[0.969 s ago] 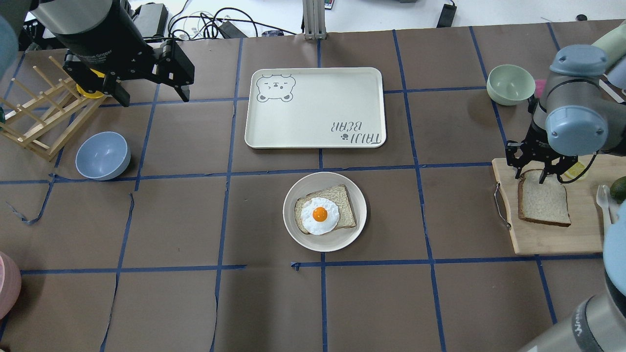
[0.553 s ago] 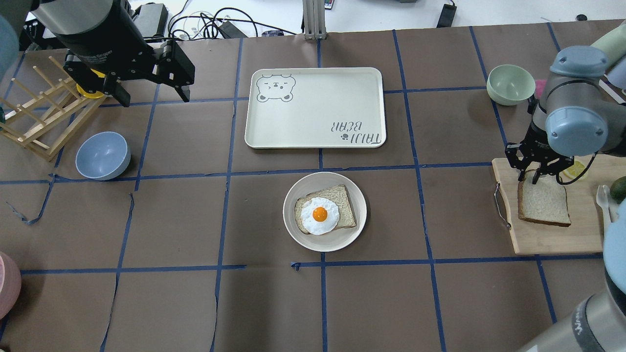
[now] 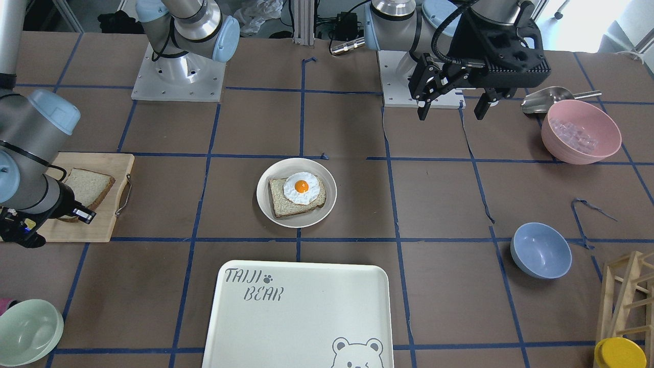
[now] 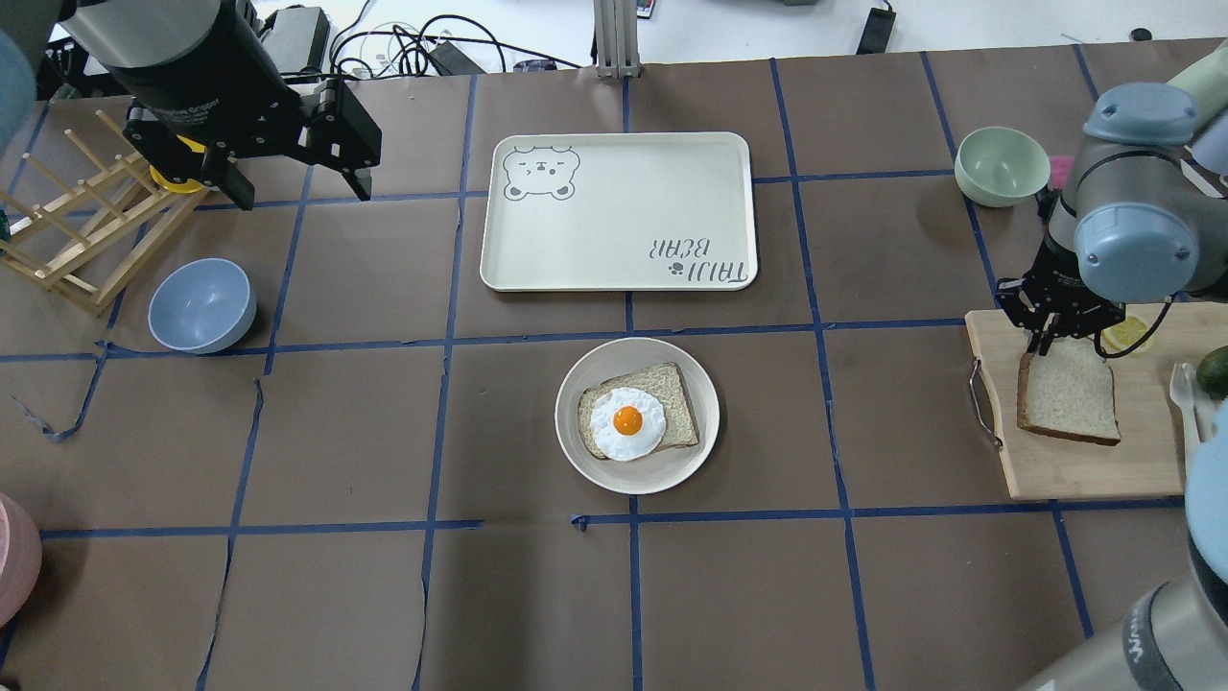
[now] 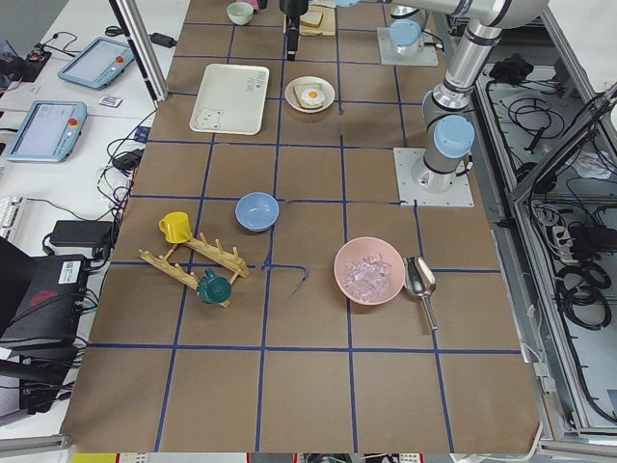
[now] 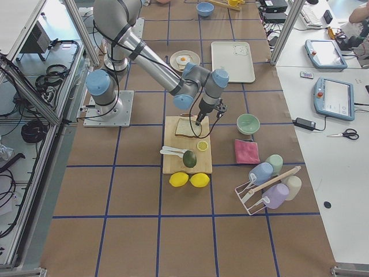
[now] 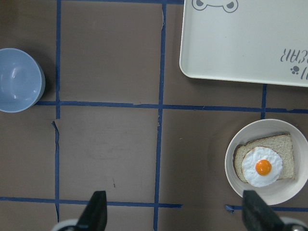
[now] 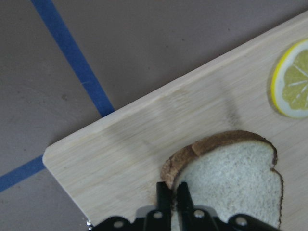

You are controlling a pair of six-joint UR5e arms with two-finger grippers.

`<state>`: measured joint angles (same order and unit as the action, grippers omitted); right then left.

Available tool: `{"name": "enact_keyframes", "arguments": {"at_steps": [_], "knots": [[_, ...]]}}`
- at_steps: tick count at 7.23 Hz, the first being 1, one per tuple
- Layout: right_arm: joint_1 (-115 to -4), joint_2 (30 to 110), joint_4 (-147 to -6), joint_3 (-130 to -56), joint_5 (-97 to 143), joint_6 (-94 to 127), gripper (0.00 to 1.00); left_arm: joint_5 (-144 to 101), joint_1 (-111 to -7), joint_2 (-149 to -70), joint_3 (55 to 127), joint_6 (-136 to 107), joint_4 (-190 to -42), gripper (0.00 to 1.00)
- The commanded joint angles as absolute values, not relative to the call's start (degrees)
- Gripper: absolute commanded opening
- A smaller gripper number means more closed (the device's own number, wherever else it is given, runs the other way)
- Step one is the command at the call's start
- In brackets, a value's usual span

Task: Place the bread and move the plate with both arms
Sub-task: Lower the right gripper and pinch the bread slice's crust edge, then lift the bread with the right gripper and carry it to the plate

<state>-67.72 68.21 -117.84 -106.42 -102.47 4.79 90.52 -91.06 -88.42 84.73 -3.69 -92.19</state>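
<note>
The bread (image 4: pixel 1068 395), a pale slice with a brown crust, lies on a wooden cutting board (image 4: pixel 1084 470) at the right. My right gripper (image 4: pixel 1044 344) is shut on the bread's far rounded edge; the right wrist view shows the fingers (image 8: pixel 163 195) pinching the crust of the bread (image 8: pixel 236 173). The plate (image 4: pixel 672 470) sits mid-table and holds a darker slice topped with a fried egg (image 4: pixel 628 422). My left gripper (image 4: pixel 302 192) hangs open and empty high over the far left, well away from the plate (image 7: pixel 240 185).
A bear-print tray (image 4: pixel 619 211) lies just beyond the plate. A blue bowl (image 4: pixel 201 305) and a wooden rack (image 4: pixel 77 240) are at the left, a green bowl (image 4: pixel 1001 165) at the far right. A lemon slice (image 8: pixel 293 86) and an avocado (image 4: pixel 1214 369) share the board.
My right gripper's fingers, open over the bread's far end a second ago, have closed on its edge. The left arm has not moved.
</note>
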Motion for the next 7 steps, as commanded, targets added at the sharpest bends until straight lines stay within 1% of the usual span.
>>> {"name": "enact_keyframes", "arguments": {"at_steps": [1,4,7], "knots": [[-68.37,69.77,-113.76,-104.25,-102.48,4.83,0.00,90.53,-90.97,-88.42,84.73,-3.69,-92.20,1.00],[-73.54,74.95,-95.95,-96.62,-100.55,6.93,0.00,90.53,-91.05,-88.33,84.73,-3.69,-92.29,1.00],[-84.33,76.11,-86.16,-88.62,-95.98,17.54,0.00,90.53,-91.05,-88.33,84.73,-3.69,-92.29,1.00]]}}
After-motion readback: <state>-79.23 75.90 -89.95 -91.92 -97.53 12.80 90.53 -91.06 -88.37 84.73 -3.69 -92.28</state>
